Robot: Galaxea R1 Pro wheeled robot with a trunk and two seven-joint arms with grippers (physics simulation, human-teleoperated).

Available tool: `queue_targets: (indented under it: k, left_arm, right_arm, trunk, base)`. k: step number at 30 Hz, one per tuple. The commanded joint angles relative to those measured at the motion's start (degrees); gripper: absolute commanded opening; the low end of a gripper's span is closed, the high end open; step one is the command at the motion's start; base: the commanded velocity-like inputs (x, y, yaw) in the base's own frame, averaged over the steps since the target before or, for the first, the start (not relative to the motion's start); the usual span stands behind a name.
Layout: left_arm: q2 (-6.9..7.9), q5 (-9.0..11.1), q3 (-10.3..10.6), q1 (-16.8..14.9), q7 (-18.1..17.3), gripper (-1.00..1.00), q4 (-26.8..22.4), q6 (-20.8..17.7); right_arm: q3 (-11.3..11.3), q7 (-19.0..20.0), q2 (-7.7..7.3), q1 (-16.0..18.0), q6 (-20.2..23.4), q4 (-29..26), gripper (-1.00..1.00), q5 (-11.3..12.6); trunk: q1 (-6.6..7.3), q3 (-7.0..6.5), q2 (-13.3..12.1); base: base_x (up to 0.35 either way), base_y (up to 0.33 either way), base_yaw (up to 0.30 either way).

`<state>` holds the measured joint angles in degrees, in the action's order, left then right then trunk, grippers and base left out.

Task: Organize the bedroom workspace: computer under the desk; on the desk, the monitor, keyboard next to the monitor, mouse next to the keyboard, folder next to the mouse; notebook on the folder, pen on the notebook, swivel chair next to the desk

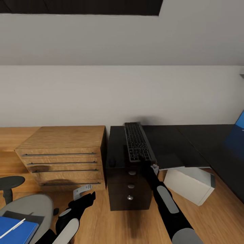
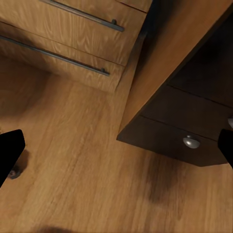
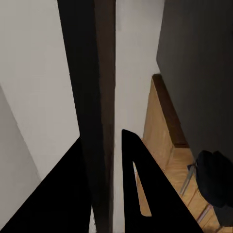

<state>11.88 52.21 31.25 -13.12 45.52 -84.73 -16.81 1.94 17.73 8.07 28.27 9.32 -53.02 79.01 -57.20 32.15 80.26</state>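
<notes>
The right gripper (image 1: 146,162) is pinching the near end of the keyboard (image 1: 137,140), its fingers closed on the edge, holding it over the left end of the desk (image 1: 176,144). To place it well, it should lower it flat before releasing. The left gripper (image 1: 88,196) is hanging open and empty, below the desk.

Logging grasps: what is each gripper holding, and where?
Right gripper: slim black keyboard with dark keys, pinched at its near short end. Left gripper: nothing.
</notes>
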Motion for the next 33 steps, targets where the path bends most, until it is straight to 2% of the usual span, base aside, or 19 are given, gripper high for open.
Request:
queue_targets:
  k: [1,2,4,6,7,11,17,24,26,27,33]
  left_arm:
    - [0.03,0.20,0.12,-0.06,0.48,1.00,-0.08,-0.16]
    - [0.01,0.19,0.17,-0.06,0.55,1.00,-0.08,-0.16]
    - [0.00,0.19,0.20,-0.06,0.59,1.00,-0.08,-0.15]
    - [-0.01,0.33,0.21,-0.06,0.60,1.00,-0.08,-0.15]
    - [-0.01,0.36,0.22,-0.06,0.57,1.00,-0.08,-0.15]
    - [0.06,0.50,0.22,-0.06,0.46,1.00,-0.04,-0.15]
    - [0.08,0.52,0.22,-0.06,0.44,1.00,0.01,-0.15]
    - [0.08,0.44,0.22,-0.06,0.44,1.00,0.01,-0.15]
    - [0.08,0.44,0.22,-0.06,0.44,1.00,0.01,-0.15]
    - [0.08,0.43,0.22,-0.06,0.44,1.00,0.01,-0.15]
    - [0.08,0.43,0.22,-0.06,0.44,1.00,0.00,-0.15]
  right_arm:
    - [-0.02,-2.07,0.01,-1.35,0.36,-2.92,-1.00,0.78]
    - [-0.01,-6.14,0.01,-3.71,0.40,-7.59,-1.00,0.83]
    - [-0.01,-11.52,0.02,-6.57,0.57,-13.65,-1.00,1.02]
    - [-0.01,-15.49,0.02,-9.74,0.83,-20.80,-1.00,1.26]
    - [-0.01,-15.85,0.02,-10.19,0.88,-21.90,-1.00,1.30]
    - [-0.01,-16.41,-0.07,-11.15,1.35,-23.56,-1.00,1.35]
    - [-0.01,-16.43,-0.55,-11.30,4.55,-23.80,-1.00,1.30]
    - [-0.10,-16.01,-0.60,-11.31,4.68,-23.80,-1.00,1.32]
    - [-0.10,-15.90,-0.60,-11.31,4.77,-23.80,-1.00,1.32]
    - [-0.10,-14.29,-0.60,-11.31,4.83,-23.80,-1.00,1.32]
    - [-0.10,-13.72,-0.60,-11.31,4.78,-23.80,-1.00,1.18]
  trunk:
    - [0.01,0.05,0.02]
    - [0.01,0.05,0.02]
    - [0.01,0.05,0.02]
    - [0.01,0.05,0.02]
    - [0.01,0.05,0.02]
    - [0.01,0.05,0.02]
    - [0.01,0.05,0.02]
    - [0.01,0.05,0.02]
    - [0.01,0.05,0.02]
    - [0.01,0.05,0.02]
    - [0.01,0.05,0.02]
  base:
    - [0.000,0.000,0.000]
    - [0.000,0.000,0.000]
    - [0.000,0.000,0.000]
    - [0.000,0.000,0.000]
    - [0.000,0.000,0.000]
    - [0.000,0.000,0.000]
    - [0.000,0.000,0.000]
    - [-0.014,-0.014,0.000]
    - [-0.151,-0.134,0.000]
    - [-0.267,-0.198,0.000]
    - [-0.279,-0.201,0.000]
